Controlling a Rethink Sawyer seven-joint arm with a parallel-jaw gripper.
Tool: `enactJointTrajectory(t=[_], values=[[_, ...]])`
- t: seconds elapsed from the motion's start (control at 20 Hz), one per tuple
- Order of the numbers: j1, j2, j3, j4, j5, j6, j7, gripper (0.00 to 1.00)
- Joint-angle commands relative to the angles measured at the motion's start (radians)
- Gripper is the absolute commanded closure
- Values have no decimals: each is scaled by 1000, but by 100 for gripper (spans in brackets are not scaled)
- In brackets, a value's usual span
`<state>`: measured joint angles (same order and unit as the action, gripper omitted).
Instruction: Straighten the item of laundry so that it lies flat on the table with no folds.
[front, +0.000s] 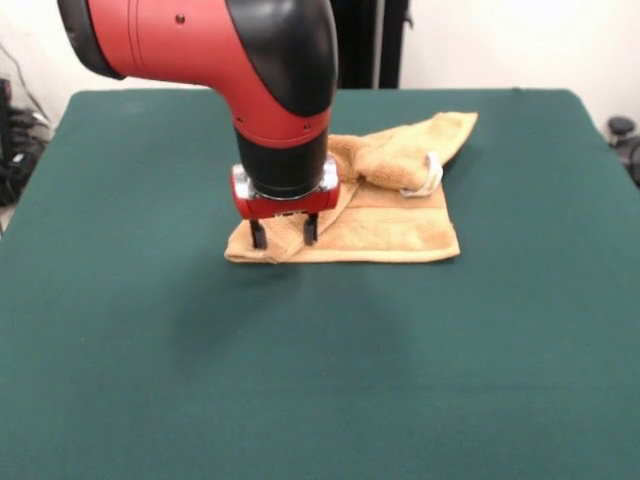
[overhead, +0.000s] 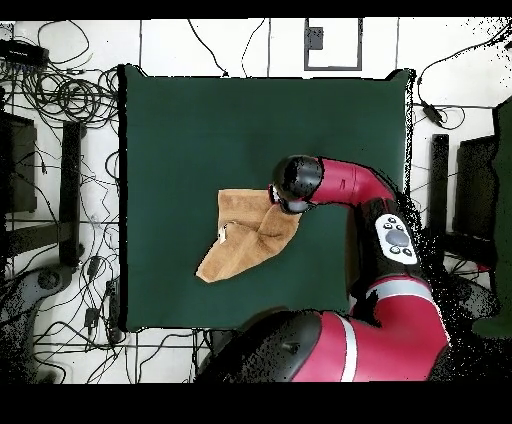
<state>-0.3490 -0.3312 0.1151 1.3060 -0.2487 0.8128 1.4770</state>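
Observation:
The orange-tan towel (front: 390, 215) lies near the middle of the green table (front: 150, 350). Its far part is folded over on itself into a thick ridge (front: 405, 150), and a small white tag (front: 428, 175) shows at the fold. My gripper (front: 284, 234) points straight down over the towel's front left corner. Its two dark fingers stand apart, with the tips at the cloth. In the overhead view the towel (overhead: 245, 240) is a crumpled, skewed shape on the table (overhead: 200, 130), and the arm's wrist (overhead: 295, 185) covers its corner and hides the gripper.
The arm reaches in from the table's robot side (overhead: 380, 230). Cables and dark equipment (overhead: 60, 100) lie on the floor round the table. A black stand (front: 365, 40) is behind the table's far edge.

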Motion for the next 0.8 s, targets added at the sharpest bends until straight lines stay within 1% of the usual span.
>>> enactJointTrajectory(t=[0.05,0.1,0.3,0.5,0.8], values=[[38,45,89,60,16,32,43,0],[37,49,89,56,34,95,46,0],[20,53,97,60,67,215,29,0],[-2,69,106,57,73,263,-3,0],[-15,84,111,37,63,281,-24,0]])
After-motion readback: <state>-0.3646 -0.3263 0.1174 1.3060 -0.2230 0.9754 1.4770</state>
